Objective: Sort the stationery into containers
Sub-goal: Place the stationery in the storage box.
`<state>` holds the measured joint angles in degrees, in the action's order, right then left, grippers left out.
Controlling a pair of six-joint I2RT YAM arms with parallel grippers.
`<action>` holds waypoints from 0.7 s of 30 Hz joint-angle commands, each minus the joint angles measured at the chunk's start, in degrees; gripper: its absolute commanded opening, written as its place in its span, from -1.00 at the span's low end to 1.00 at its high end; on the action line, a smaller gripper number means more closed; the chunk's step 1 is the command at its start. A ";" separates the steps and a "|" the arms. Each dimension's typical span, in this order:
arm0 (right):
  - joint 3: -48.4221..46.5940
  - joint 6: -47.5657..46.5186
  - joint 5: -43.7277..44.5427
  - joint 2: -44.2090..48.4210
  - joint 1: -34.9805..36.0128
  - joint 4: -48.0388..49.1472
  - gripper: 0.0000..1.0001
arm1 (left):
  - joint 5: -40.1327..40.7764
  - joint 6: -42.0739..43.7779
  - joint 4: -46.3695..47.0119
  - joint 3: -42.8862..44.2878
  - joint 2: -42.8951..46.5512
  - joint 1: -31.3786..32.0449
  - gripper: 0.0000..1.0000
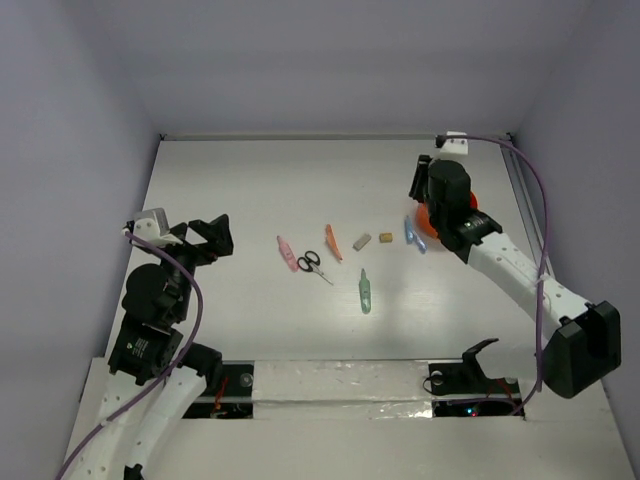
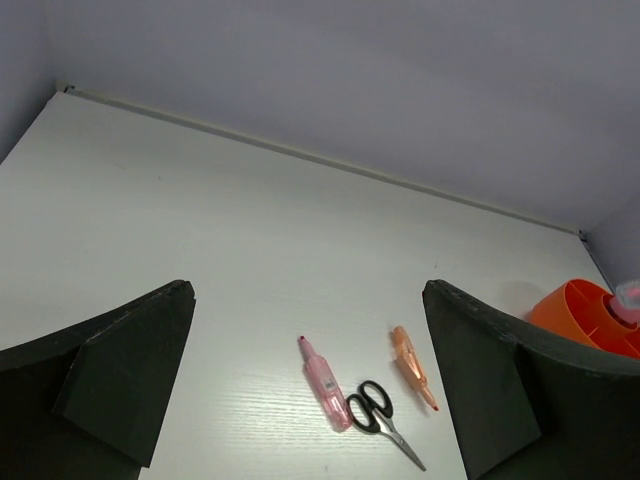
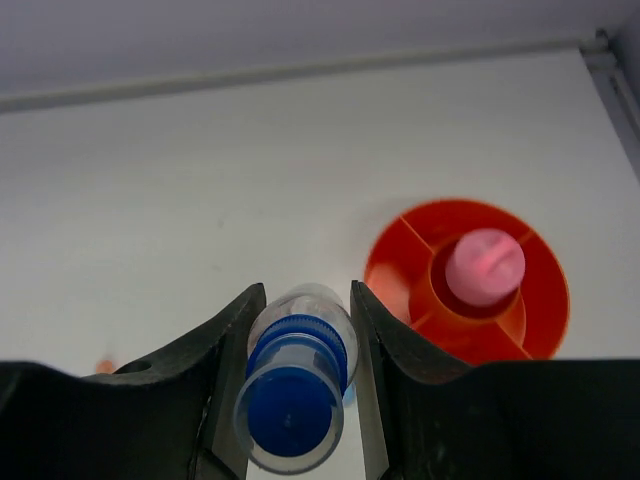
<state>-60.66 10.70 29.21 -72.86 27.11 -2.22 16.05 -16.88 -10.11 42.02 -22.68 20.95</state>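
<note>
Blue-capped bottle (image 3: 297, 385) sat clamped between the fingers of the right gripper (image 3: 305, 300), just left of the red-orange bowl (image 3: 545, 300), whose near rim one finger cut off. The pink-capped bottle (image 3: 484, 267) stood in its centre cup. From above, the right arm (image 1: 500, 260) hid most of the bowl. Scissors (image 1: 312, 265), pens (image 1: 333, 243) and erasers (image 1: 362, 241) lay mid-table, well apart from every edge. The left gripper (image 2: 306, 295) hung spread wide, holding nothing.

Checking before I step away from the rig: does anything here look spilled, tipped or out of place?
Nothing stands out. The bowl sits upright with the pink-capped bottle in its middle cup, the blue-capped bottle is gripped between the right jaws, nothing spilled.
</note>
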 commanded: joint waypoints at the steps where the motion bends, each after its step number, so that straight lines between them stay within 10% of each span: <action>1: 4.13 3.45 4.63 1.31 -3.55 -6.03 -0.75 | -0.41 0.01 2.20 0.34 -0.08 0.58 0.98; 21: 11.62 7.23 -1.00 2.20 -17.09 -0.95 -0.78 | -1.02 0.01 2.37 0.26 -0.97 1.11 0.98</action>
<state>-48.93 16.97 28.27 -70.54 10.92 -9.23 15.77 -16.86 -10.09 42.02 -23.00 21.78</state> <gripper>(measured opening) 0.426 0.990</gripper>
